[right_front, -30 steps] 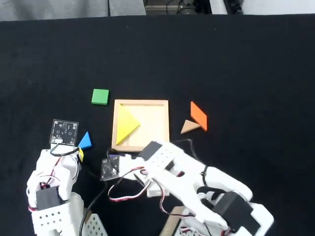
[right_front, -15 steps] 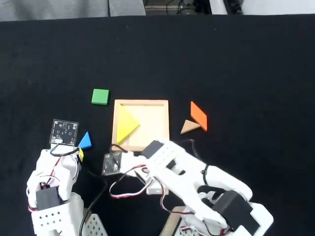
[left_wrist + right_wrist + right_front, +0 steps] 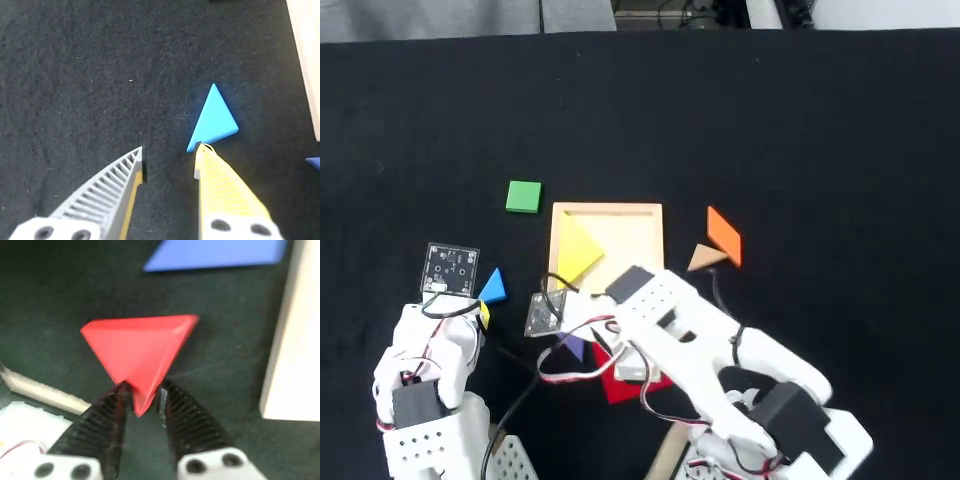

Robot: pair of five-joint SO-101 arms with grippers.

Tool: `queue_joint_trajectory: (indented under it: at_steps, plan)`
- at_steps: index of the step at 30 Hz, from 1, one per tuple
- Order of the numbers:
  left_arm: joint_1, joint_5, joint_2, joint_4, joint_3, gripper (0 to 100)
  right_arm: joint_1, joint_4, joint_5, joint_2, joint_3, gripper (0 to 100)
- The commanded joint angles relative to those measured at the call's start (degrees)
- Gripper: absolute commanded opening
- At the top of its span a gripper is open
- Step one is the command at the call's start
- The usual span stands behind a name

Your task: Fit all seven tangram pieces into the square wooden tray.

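Observation:
The square wooden tray (image 3: 655,250) holds a yellow triangle (image 3: 575,252). My right gripper (image 3: 142,394) is shut on one corner of a red triangle (image 3: 140,342), which shows just below the tray (image 3: 295,340) under the right arm (image 3: 625,382). A blue-violet triangle (image 3: 575,347) lies beside it (image 3: 220,252). My left gripper (image 3: 167,152) stands open over the cloth, its yellow finger tip (image 3: 202,152) touching a corner of the small blue triangle (image 3: 214,120) (image 3: 493,287). A green square (image 3: 524,196), an orange parallelogram (image 3: 724,235) and a tan triangle (image 3: 705,258) lie around the tray.
A black cloth covers the table (image 3: 800,130). The right arm (image 3: 710,360) reaches across the near edge of the tray. The left arm (image 3: 425,375) sits at the near left. Cables (image 3: 555,375) run between the two arms.
The right arm has shifted, uncovering the red triangle and the blue-violet triangle below the tray. The left arm has stayed still.

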Motion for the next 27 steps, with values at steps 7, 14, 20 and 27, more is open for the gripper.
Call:
queue_joint_trajectory:
  at_steps: [7, 14, 20, 27]
  plan:
    - [0.0, -0.1, -0.7, -1.3, 1.2, 18, 16.4, 2.3, -4.0, -16.6, -5.6, 1.1]
    - [0.0, -0.1, -0.7, -1.3, 1.2, 18, 17.6, 5.9, -4.2, -40.9, 0.0, 1.1]
    - [0.0, -0.1, -0.7, -1.3, 1.2, 18, 18.8, 6.9, -4.3, -51.9, 3.1, 1.1]
    - [0.0, -0.1, -0.7, -1.3, 1.2, 18, 18.5, 3.0, -4.3, -51.9, 10.3, 2.1]
